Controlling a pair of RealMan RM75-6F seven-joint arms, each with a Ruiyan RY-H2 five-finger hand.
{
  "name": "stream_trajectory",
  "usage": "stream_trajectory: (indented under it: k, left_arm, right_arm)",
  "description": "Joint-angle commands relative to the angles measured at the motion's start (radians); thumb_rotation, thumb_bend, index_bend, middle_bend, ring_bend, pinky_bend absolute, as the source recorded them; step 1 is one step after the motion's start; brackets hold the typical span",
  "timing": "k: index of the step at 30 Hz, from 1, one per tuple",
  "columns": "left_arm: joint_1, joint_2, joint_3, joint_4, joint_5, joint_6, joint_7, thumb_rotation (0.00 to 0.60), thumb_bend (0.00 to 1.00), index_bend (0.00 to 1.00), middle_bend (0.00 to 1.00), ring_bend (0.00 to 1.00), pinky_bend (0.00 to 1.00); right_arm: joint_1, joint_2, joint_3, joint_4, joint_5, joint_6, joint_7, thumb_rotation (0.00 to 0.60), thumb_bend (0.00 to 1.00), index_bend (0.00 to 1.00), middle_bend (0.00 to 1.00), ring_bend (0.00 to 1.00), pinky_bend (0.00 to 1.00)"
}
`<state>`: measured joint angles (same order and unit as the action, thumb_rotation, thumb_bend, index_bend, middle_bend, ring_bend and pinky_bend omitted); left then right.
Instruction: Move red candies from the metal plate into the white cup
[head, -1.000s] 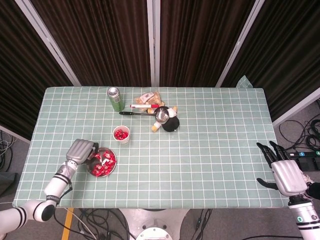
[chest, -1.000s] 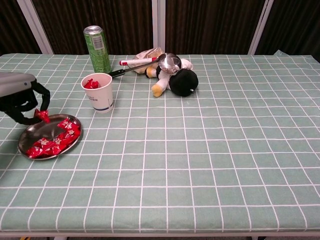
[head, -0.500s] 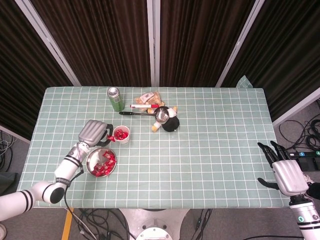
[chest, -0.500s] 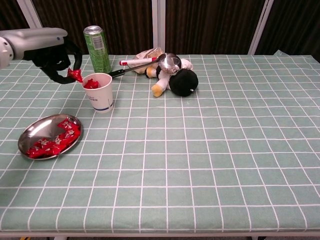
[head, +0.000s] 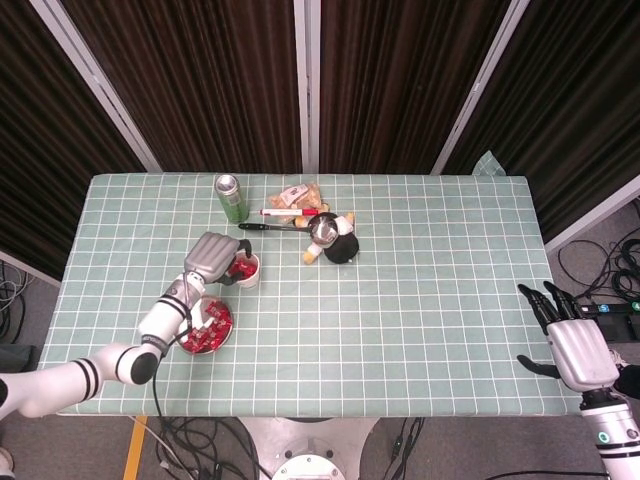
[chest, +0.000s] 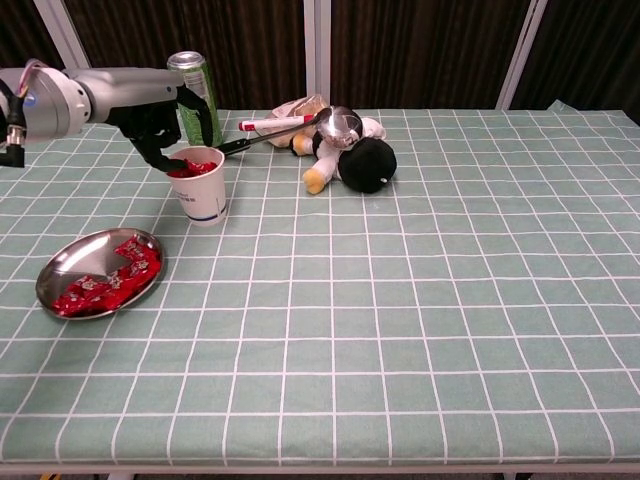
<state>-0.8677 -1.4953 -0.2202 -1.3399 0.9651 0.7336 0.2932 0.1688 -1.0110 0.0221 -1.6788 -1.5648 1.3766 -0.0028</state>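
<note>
**Left hand over the cup, candy just released**

The left hand (chest: 150, 110) hangs over the mouth of the white cup (chest: 198, 190), its dark fingers (chest: 170, 160) curled down and spread apart right at the rim, a red candy just let go into the cup. More red shows inside the cup. The metal plate (chest: 70, 262) lies near the cup toward the table's front left, with a pile of red candies (chest: 108, 280) on one side of it. Behind the cup stand a green can (chest: 197, 95), a ladle (chest: 335, 123) and a black plush toy (chest: 365, 160). The right hand (head: 575, 345) sits off the table's right edge, well apart from everything, its fingers spread and empty.
</note>
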Motion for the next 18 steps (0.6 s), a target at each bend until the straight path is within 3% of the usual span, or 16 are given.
stream_trajectory:
  k: [1,8,12,18]
  left_arm:
    - [0.013,0.022,0.010,-0.034,-0.008,0.030,0.004,0.600,0.34,0.36,0.95,0.94,1.00]
    - [0.116,0.106,0.044,-0.156,0.093,0.188,-0.057,0.600,0.34,0.36,0.95,0.94,1.00]
    - [0.189,0.142,0.091,-0.194,0.193,0.272,-0.120,0.600,0.34,0.41,0.95,0.94,1.00]
    - [0.236,0.121,0.183,-0.157,0.302,0.276,-0.158,0.600,0.34,0.49,0.95,0.94,1.00]
  right_arm:
    - [0.000,0.000,-0.001,0.000,-0.001,0.000,0.000,0.600,0.02,0.04,0.16,0.00,0.13]
    - [0.002,-0.002,-0.002,0.000,-0.011,0.001,0.002,0.600,0.02,0.04,0.16,0.00,0.13]
    - [0.004,-0.003,-0.002,0.000,-0.013,0.001,0.003,0.600,0.02,0.04,0.16,0.00,0.13]
    - [0.004,-0.005,-0.004,0.000,-0.018,0.001,0.001,0.600,0.02,0.04,0.16,0.00,0.13]
